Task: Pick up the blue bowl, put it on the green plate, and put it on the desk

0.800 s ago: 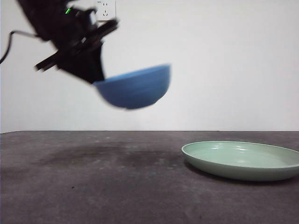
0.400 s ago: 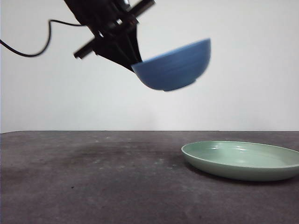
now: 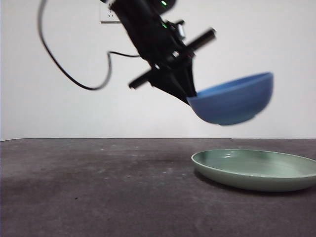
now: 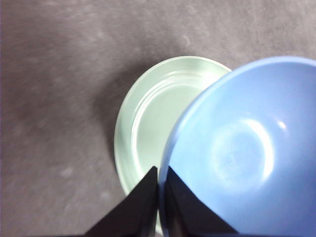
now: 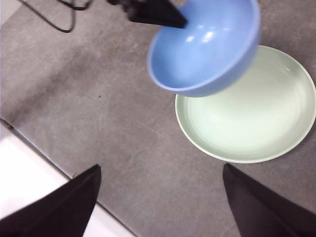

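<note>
My left gripper (image 3: 190, 94) is shut on the near rim of the blue bowl (image 3: 232, 102), holding it tilted in the air above the left part of the green plate (image 3: 256, 169). The left wrist view shows the two black jaws (image 4: 159, 185) pinching the bowl's (image 4: 247, 148) rim, with the plate (image 4: 148, 118) below on the desk (image 3: 98, 187). From the right wrist view, the bowl (image 5: 207, 44) hangs over the plate's (image 5: 252, 113) edge. My right gripper (image 5: 158, 197) waits high above the desk, jaws wide open and holding nothing.
A black cable (image 3: 74, 74) loops down from the left arm. A wall socket (image 3: 107, 17) sits on the white wall behind. The desk's edge (image 5: 44, 158) runs past the right gripper, with a white surface beyond it.
The left gripper has carried the blue bowl to the right, from over the bare desk to above the plate's left side, and slightly lower than half a second ago.
</note>
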You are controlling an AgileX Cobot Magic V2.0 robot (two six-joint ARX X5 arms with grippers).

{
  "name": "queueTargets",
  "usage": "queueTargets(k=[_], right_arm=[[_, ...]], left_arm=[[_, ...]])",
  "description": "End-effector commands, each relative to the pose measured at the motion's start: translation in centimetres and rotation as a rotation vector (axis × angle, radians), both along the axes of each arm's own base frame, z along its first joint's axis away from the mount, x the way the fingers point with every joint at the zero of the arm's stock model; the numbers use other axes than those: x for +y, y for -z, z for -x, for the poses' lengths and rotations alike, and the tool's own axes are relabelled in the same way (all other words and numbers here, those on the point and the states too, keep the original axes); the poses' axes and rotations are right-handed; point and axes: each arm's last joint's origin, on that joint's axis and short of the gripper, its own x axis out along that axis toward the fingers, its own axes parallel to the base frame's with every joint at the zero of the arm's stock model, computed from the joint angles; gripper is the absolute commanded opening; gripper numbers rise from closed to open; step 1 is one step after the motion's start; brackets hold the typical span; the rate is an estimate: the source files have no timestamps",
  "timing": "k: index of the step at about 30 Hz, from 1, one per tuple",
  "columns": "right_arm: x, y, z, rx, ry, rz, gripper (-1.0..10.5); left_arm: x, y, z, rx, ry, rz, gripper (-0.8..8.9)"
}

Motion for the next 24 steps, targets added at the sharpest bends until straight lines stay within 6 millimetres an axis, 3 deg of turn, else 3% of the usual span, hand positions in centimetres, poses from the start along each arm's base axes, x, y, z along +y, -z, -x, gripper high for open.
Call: queueTargets(k=[1,10,17,24], right_arm=[[-0.1,-0.6,0.4,-0.017,0.003,-0.009,3.9],[-0.2,-0.7,1.3,-0.032,0.007,-0.007,3.9],[-0.2,-0.6,1.3,-0.029,0.007,-0.006,3.9],[-0.2,-0.6,1.3,-0.028,0.007,-0.006,3.9]], left_arm=[[-2.1,1.1,-0.6,0.010,0.011,-0.020,0.14],[-5.2,4.3,-1.8,0.034,0.020,-0.108,0.14],[-5.9,5.8,-1.6,0.050,0.041,-0.157,0.14],[-6.0,6.0,-1.5,0.054,0.043,-0.164,0.22]])
